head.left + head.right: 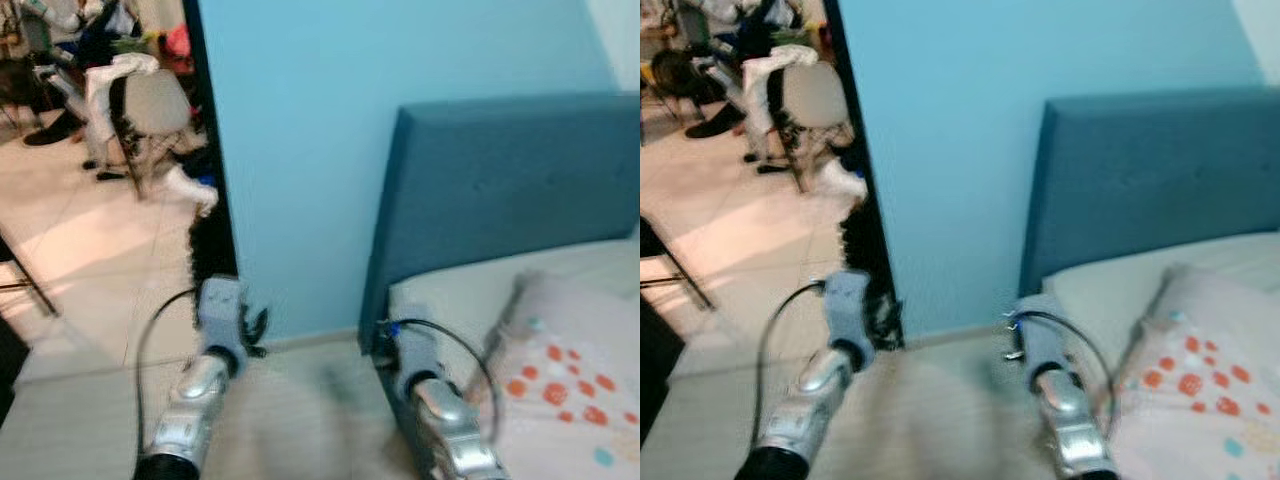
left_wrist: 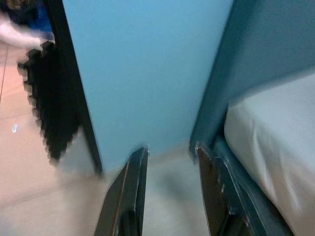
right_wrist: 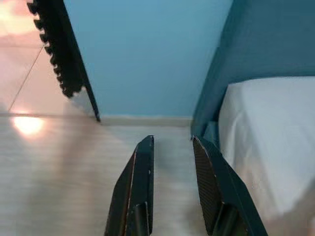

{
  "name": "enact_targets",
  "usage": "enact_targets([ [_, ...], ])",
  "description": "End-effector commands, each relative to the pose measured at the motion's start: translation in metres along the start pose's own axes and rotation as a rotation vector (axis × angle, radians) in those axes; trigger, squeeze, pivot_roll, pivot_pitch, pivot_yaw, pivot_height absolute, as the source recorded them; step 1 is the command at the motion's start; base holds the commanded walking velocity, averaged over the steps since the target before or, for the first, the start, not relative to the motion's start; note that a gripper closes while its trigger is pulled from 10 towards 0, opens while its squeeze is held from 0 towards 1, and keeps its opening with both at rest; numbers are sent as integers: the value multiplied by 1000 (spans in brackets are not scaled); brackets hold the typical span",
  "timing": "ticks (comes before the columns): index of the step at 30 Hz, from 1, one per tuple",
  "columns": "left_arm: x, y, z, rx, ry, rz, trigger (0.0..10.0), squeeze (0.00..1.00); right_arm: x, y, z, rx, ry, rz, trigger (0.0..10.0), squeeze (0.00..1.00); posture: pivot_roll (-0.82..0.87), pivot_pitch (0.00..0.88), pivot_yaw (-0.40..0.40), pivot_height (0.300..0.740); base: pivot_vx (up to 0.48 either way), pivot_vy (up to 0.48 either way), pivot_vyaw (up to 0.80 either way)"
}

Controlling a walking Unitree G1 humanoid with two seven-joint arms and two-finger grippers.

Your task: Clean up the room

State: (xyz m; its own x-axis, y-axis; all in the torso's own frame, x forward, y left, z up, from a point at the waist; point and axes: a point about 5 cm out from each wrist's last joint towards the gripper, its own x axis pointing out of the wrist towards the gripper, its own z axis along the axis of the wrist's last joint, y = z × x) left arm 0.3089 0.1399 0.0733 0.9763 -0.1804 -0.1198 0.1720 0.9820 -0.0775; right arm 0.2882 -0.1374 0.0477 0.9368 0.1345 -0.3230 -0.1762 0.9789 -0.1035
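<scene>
Grippers, two: left gripper [image 2: 170, 162] and right gripper [image 3: 172, 152] jaws parted, empty. One bed [image 1: 500, 200], one pillow [image 1: 560, 370].

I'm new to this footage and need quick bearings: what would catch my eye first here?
The light blue wall takes up the middle, with a teal headboard to its right above a white mattress and a pillow with orange spots. To the left, a doorway opens on a cluttered room with a chair draped in clothes. Low in front, the left tool and right tool are both open and hold nothing.
</scene>
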Motion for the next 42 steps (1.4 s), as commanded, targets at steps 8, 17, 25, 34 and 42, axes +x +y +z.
enact_targets([
  [8, 7, -8, 3, 6, -1, -34, 10000, 0, -6, -15, -5, 34, 4, -73, 10000, 0, -29, 0, 28, 740, 391, 0, -783],
  [17, 11, -10, 5, 7, -1, -50, 10000, 0, -8, -13, -6, 42, 1, -80, 10000, 0, -35, 0, 40, 740, 378, 0, -783],
  [25, 12, -13, 4, 5, -1, -65, 10000, 0, -8, -12, -5, 46, -3, -72, 10000, 0, -39, 0, 36, 740, 368, 0, -747],
  [34, 10, -19, 2, 19, -4, -114, 10000, 0, -9, -11, -4, 35, -6, -67, 10000, 0, -40, 0, 36, 740, 38, 0, -55],
  [42, 9, -19, 1, 34, -2, -123, 10000, 0, -10, -11, -4, 62, -11, -72, 10000, 0, -41, 0, 37, 740, 0, 0, -552],
])
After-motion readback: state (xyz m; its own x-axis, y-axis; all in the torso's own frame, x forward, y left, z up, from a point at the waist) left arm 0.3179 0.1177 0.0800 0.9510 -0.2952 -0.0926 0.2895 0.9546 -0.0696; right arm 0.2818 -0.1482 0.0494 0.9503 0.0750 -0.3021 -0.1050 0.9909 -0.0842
